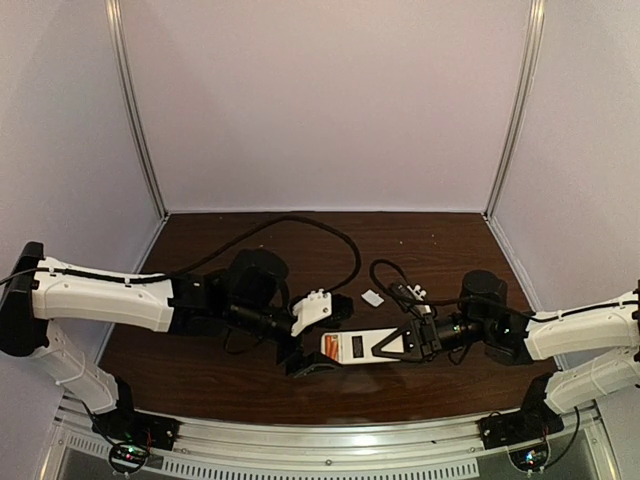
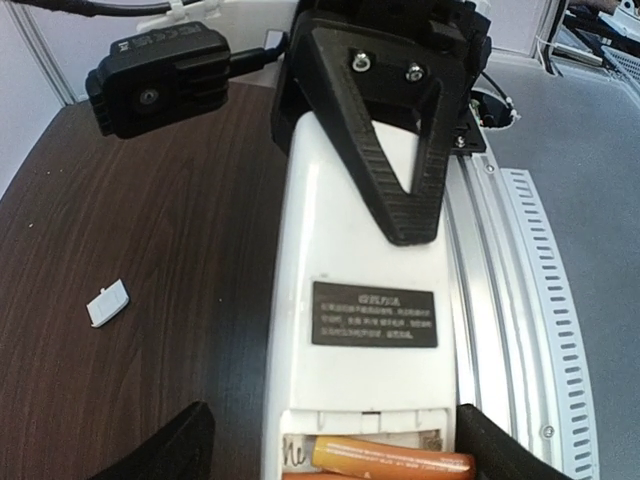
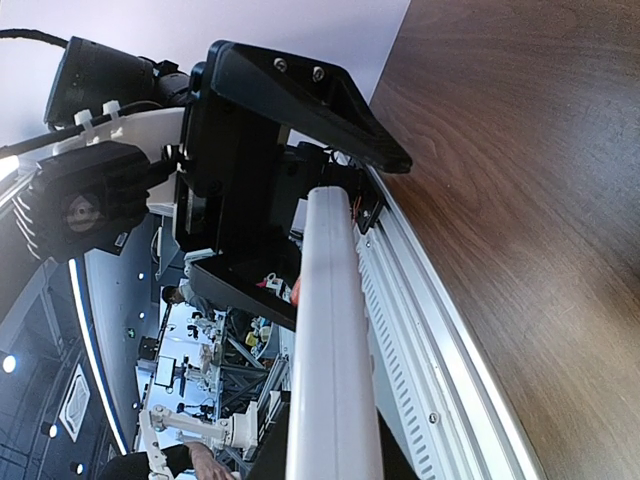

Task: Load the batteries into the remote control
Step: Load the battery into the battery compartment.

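The remote control (image 1: 352, 347) lies back up, with a dark label and an open slot at its left end. My right gripper (image 1: 388, 346) is shut on its right half; one black finger (image 2: 400, 150) lies across the white back. In the right wrist view the remote (image 3: 330, 330) shows edge-on between my right gripper (image 3: 335, 445). Two orange batteries (image 2: 390, 462) lie in the slot, the upper one reaching a little past the remote's near edge. My left gripper (image 2: 330, 458) is open and straddles that slot end (image 1: 312, 356); the left finger stands apart from the remote.
A small loose white cover piece (image 1: 372, 298) lies on the brown table behind the remote, also in the left wrist view (image 2: 108, 301). Black cables (image 1: 330, 235) loop across the back. An aluminium rail (image 1: 330, 440) runs along the near edge. White walls enclose three sides.
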